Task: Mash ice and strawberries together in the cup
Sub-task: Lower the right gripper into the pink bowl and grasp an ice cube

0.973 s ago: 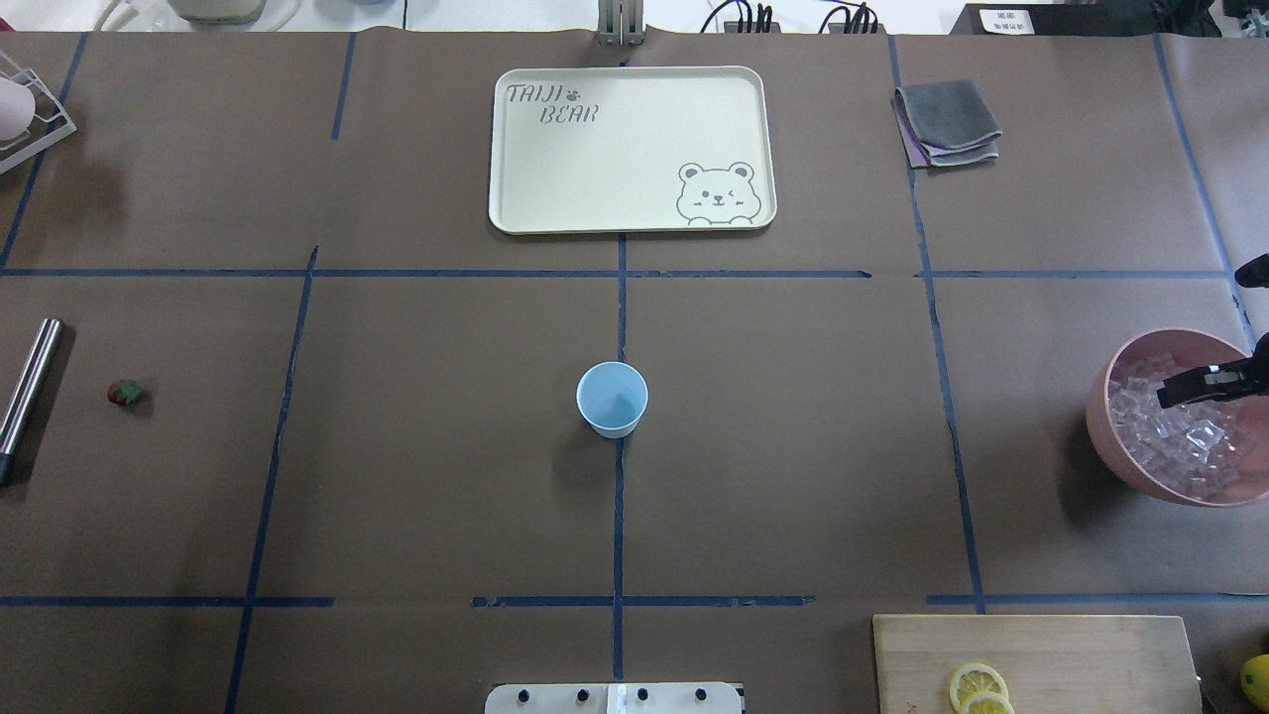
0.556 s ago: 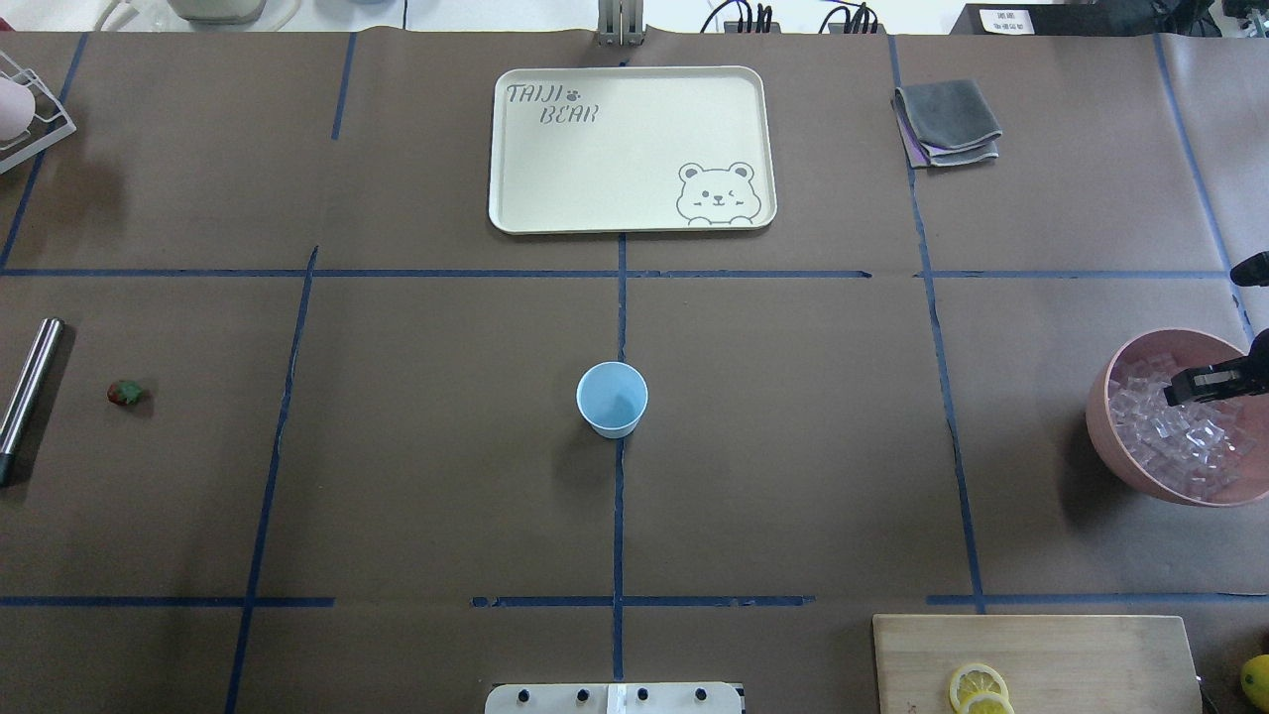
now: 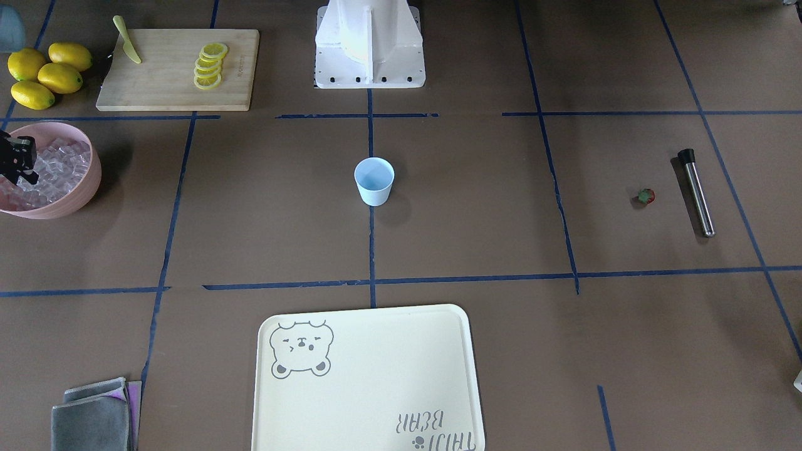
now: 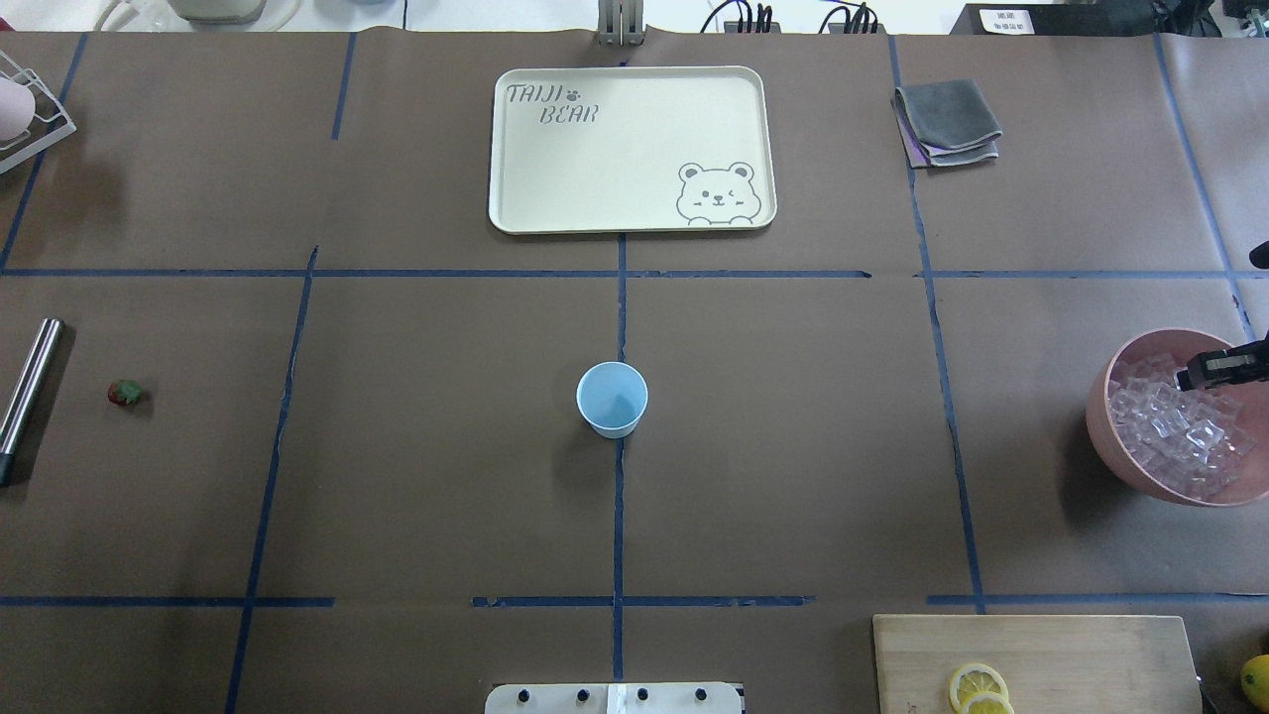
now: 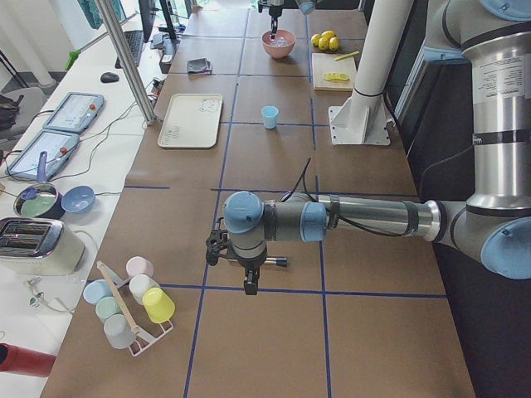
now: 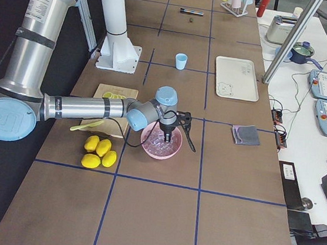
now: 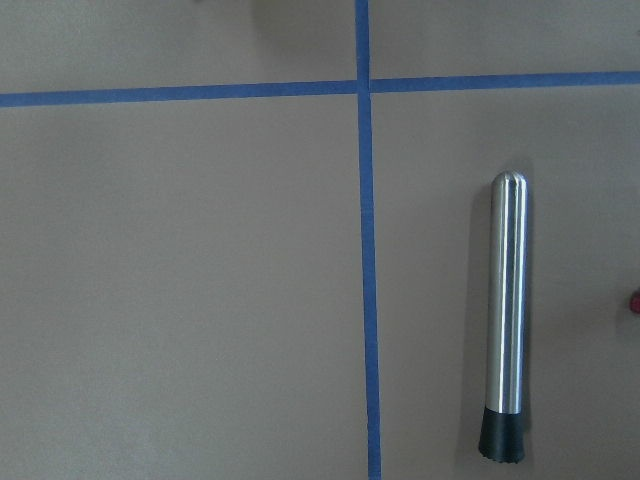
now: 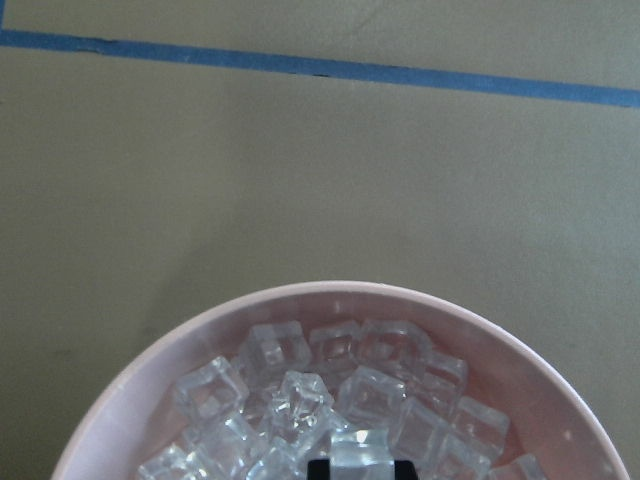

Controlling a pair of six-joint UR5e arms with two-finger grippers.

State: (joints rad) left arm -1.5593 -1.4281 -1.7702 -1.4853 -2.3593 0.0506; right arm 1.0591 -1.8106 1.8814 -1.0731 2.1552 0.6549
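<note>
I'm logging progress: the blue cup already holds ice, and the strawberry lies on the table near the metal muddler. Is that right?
Not quite. The cup is empty, as the overhead view shows; the ice is in the pink bowl. The strawberry does lie on the table near the metal muddler.

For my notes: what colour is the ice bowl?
Pink; the bowl shows best in exterior front-facing view.
</note>
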